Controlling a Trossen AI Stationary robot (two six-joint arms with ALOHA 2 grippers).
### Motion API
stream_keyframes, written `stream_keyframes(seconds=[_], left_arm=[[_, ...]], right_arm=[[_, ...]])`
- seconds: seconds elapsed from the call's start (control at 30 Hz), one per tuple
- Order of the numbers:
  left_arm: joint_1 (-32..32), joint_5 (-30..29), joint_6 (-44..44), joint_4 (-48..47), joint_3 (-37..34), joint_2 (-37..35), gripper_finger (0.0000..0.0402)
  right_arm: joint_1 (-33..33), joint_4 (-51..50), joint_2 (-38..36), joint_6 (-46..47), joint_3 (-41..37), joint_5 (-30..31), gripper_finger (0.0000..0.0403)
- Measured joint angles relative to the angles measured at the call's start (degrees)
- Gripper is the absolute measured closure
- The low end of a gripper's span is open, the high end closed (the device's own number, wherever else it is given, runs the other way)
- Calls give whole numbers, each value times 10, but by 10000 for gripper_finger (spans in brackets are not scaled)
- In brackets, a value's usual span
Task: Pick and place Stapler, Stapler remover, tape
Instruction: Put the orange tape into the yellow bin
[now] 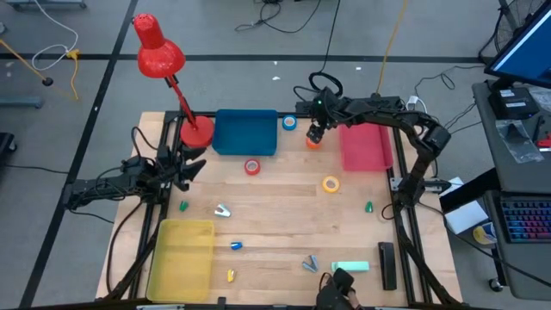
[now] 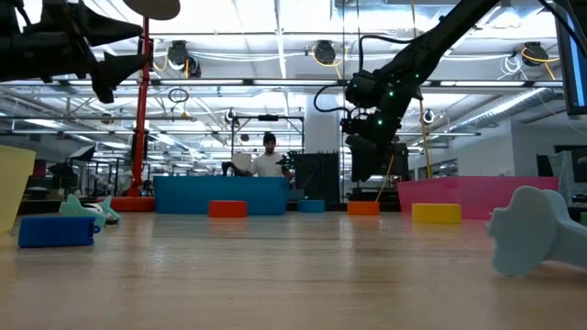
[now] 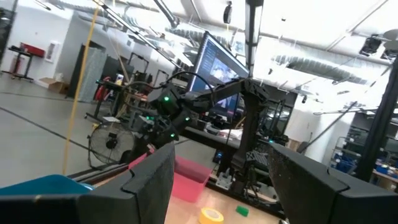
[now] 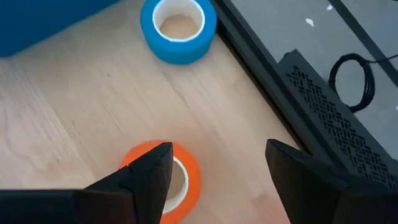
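My right gripper [image 1: 315, 134] hangs open over the far middle of the table, pointing slantwise down, just above the orange tape roll [image 4: 166, 182], which lies flat on the wood under one finger. The blue tape roll [image 4: 178, 28] lies a little farther off, by the blue bin. The red tape roll [image 1: 252, 167] and the yellow tape roll [image 1: 331, 183] lie flat mid-table. A long black object [image 1: 386, 263], perhaps the stapler, lies at the near right. My left gripper [image 1: 194, 168] waits open at the table's left edge, held off the table.
A blue bin [image 1: 246, 133] and a pink bin [image 1: 365, 148] stand at the far edge, a yellow bin [image 1: 182, 257] at the near left. A red desk lamp [image 1: 196, 131] stands at the far left. Small coloured bits and a teal piece [image 1: 350, 267] lie about the near half.
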Motion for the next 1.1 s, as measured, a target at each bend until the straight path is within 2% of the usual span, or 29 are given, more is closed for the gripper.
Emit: stream_keyframes(seconds=[0.87, 1.1], left_arm=[[0, -12, 0, 0, 0, 0, 146], [0, -12, -1, 0, 0, 0, 146]], right_arm=[[-1, -1, 0, 20, 0, -21, 151], [1, 0, 4, 37, 0, -49, 151]])
